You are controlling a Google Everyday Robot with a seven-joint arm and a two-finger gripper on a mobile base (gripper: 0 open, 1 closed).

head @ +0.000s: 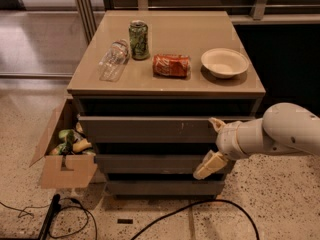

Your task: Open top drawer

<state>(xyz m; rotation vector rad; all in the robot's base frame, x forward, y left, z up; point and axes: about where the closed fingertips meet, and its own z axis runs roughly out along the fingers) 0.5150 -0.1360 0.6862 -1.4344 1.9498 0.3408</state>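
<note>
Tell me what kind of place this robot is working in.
Probably a lab or office test area, not a home: speckled hard floor, loose cables on it, a cardboard box of items beside the drawer unit. The end effector, open, sits by the top drawer's right end.

The wide, grey-brown, handleless top drawer (150,129) sits just under the beige tabletop (172,86). Its flat matte front shows small pale scuffs right of centre, with a dark gap above. The pale two-finger gripper (214,145), fingers spread, is at its right end.
</note>
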